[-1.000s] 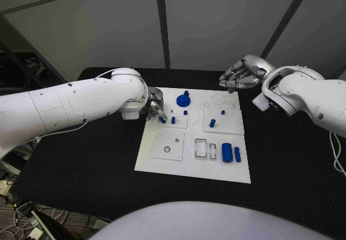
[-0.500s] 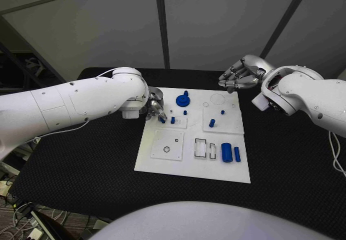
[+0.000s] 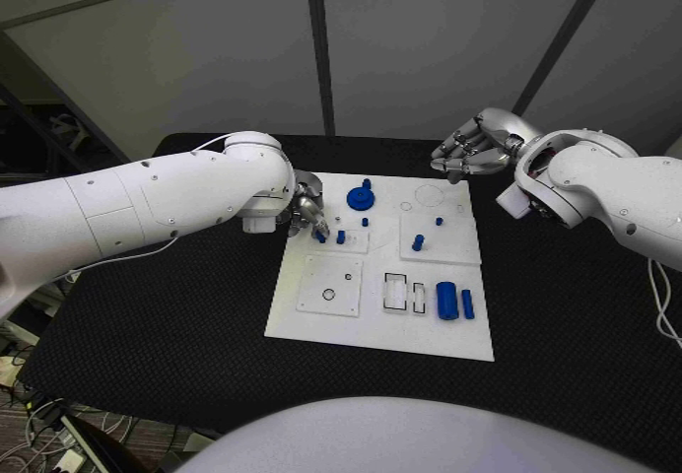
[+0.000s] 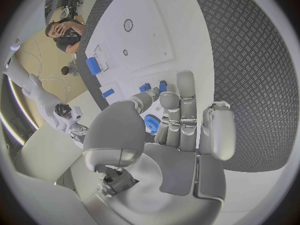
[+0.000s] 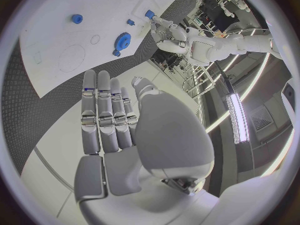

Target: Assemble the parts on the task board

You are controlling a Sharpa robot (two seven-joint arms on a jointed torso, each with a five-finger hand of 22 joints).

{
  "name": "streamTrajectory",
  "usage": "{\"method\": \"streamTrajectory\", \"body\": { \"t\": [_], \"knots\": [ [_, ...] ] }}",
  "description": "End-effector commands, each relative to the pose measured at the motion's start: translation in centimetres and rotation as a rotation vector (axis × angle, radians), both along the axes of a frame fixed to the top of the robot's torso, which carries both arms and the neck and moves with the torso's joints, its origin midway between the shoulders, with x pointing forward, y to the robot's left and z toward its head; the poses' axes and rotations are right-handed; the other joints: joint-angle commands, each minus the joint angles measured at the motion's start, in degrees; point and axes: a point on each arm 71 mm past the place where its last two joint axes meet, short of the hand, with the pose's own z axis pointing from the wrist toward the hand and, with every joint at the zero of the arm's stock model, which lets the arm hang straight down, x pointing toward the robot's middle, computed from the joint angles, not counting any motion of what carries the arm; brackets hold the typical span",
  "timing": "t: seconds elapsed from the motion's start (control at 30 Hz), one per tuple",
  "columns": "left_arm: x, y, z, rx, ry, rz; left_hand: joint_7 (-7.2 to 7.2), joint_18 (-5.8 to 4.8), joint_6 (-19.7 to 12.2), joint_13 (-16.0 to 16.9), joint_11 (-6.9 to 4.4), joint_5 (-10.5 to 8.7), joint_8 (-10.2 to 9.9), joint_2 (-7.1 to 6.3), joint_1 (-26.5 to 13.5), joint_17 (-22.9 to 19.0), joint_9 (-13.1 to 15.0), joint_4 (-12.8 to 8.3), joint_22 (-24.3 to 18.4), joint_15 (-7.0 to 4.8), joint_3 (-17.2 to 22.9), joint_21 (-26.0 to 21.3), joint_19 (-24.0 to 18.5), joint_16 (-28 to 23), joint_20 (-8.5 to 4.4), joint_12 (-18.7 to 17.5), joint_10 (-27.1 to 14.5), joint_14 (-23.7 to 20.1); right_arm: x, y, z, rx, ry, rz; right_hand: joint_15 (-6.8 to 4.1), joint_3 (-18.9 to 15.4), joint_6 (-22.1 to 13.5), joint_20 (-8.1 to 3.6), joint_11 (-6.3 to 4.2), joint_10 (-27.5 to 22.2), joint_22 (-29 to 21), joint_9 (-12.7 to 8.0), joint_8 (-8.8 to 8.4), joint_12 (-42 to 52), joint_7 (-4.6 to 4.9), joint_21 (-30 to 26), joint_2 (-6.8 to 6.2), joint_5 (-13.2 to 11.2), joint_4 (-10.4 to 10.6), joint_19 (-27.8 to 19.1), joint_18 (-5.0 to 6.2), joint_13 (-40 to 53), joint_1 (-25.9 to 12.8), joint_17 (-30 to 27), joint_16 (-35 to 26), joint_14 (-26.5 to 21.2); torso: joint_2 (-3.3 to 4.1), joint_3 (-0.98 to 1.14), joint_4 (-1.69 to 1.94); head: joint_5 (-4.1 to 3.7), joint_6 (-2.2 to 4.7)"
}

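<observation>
The white task board (image 3: 373, 320) lies in the middle of the black table. My left hand (image 3: 306, 211) hovers at its back left corner, thumb and bent finger closed on a small blue peg. Its fingertips (image 4: 185, 80) end right by another small blue peg (image 3: 321, 235) (image 4: 162, 85). A blue gear (image 3: 361, 198) stands just right of that hand and shows through the gap between thumb and fingers (image 4: 152, 122). My right hand (image 3: 476, 146) is off the board's back right corner, fingers extended (image 5: 106, 115), with nothing in it. A blue cylinder (image 3: 446, 300) and a thin blue bar (image 3: 468, 304) lie front right.
More blue pegs stand mid-board (image 3: 418, 241) (image 3: 441, 221) (image 3: 366, 223). Rectangular slots (image 3: 407, 294) and a small ring hole (image 3: 330, 293) lie in the front half of the board. Bare black table surrounds the board (image 3: 170, 315).
</observation>
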Motion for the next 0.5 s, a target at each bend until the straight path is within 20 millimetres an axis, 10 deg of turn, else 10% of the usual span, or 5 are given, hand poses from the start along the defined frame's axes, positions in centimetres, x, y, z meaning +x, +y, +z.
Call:
{"method": "streamTrajectory", "body": {
  "t": [0.03, 0.5],
  "knots": [
    [-0.31, -0.34, -0.49, 0.007, 0.026, -0.016, -0.66, -1.22, 0.8, -0.47, -0.28, -0.25, -0.18, -0.04, -0.87, 0.07, 0.09, 0.35, 12.09, -0.37, -0.86, 0.36, 1.63, 0.21, -0.33, -0.47, -0.38, -0.04, 0.0, 0.08, 0.14, 0.005, -0.004, 0.009, 0.09, 0.18, -0.56, 0.25, -0.04, -0.39, -0.09, 0.05, 0.28, 0.09, 0.03, -0.38, 0.23, 0.36, 0.2, 0.17, 0.62, 0.09, -0.14, 0.1, -0.23, -0.45, 0.0, 0.02, 0.0, -0.06, 0.0],
    [-0.2, -0.44, -0.45, 0.0, 0.014, -0.007, -0.87, -1.39, 2.23, 0.13, -0.43, -0.34, -1.09, -0.33, -4.03, 0.14, -0.03, 2.32, 12.32, -0.51, -4.25, 1.11, 2.03, 0.27, -0.49, -0.08, 0.21, -0.03, -0.02, 0.04, 0.16, 0.005, -0.005, 0.008, 0.12, 0.18, -0.62, 0.26, -0.01, -0.47, -0.16, 0.04, 0.31, 0.1, 0.06, -0.48, 0.15, 0.7, 0.26, 0.22, 0.61, 0.21, -0.23, 0.27, -0.29, -0.49, 0.01, 0.0, -0.01, -0.13, 0.0]
  ]
}}
